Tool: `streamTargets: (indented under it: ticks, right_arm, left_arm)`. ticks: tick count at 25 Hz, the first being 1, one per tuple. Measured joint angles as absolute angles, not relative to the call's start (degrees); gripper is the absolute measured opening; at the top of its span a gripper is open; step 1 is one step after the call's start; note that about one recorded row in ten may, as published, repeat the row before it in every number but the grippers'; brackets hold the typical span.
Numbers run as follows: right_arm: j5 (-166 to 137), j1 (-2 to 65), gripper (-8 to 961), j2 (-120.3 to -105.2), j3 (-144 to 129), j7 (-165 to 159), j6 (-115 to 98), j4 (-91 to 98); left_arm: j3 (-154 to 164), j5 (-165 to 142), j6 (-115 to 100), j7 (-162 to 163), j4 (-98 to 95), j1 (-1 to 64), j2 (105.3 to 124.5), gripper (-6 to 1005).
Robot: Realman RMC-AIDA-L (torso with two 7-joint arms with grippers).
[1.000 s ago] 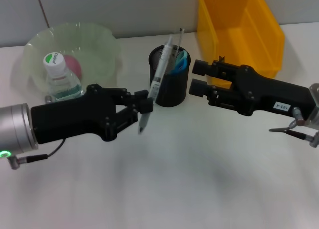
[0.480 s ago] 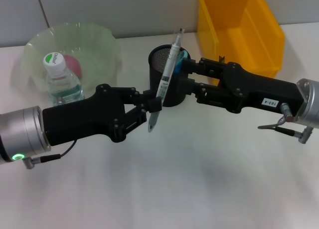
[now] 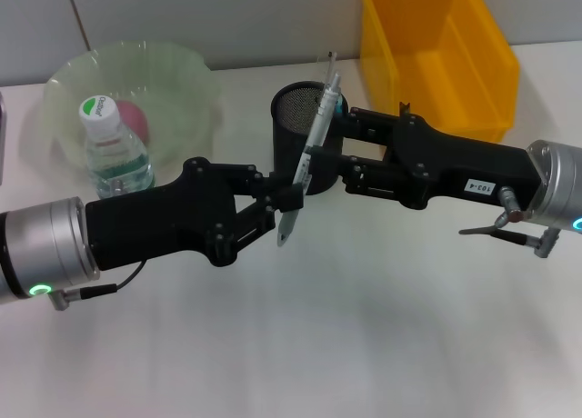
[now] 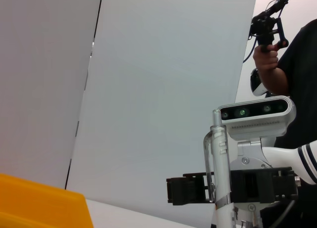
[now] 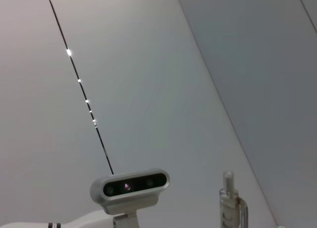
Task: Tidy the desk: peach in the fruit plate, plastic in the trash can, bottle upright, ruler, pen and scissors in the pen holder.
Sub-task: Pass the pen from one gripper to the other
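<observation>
A: Which step is in hand?

B: The pen one, as I read it. Nearest on the white tabletop (image 3: pixel 364 345), the left gripper (image 3: pixel 289 197) comes in from the left with its jaws clamped on the lower part of the pen (image 3: pixel 307 164). The pen is off the tabletop, tilted, its upper end leaning over the rim of the pen holder (image 3: pixel 309 138) just beyond.

A: And the other arm?

B: The right gripper (image 3: pixel 344 153) reaches in from the right, its jaws apart and set either side of the pen's upper half, right beside the holder. Whether they touch the pen yet I cannot tell.

A: So a handover?

B: That is my judgement. Next, the right jaws need to close on the pen before the left ones release, then the pen has to be stood upright and lowered into the holder, which already has something blue in it.

A: Farther back?

B: On the far left the bottle (image 3: pixel 114 148) stands upright against the fruit plate (image 3: pixel 186 82), with the peach (image 3: pixel 135 119) inside. The yellow bin (image 3: pixel 436 54) is far right.
</observation>
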State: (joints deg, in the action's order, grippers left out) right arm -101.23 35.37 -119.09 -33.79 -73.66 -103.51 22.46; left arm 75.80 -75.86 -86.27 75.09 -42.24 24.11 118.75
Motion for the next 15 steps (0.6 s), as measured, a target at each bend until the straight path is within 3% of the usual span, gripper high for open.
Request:
streamTargets:
  ticks: [8, 15]
  right_arm:
    - [-101.3, 35.5, 661, -119.09, -33.8, -73.6, -103.4, 22.4]
    - [-101.1, 35.5, 549, -119.09, -33.7, -73.6, -103.4, 22.4]
  left_arm:
    - [75.8, -75.4, -86.3, 73.9, -39.5, 25.5, 118.74, 152]
    - [75.8, -75.4, -86.3, 73.6, -39.5, 25.6, 118.74, 154]
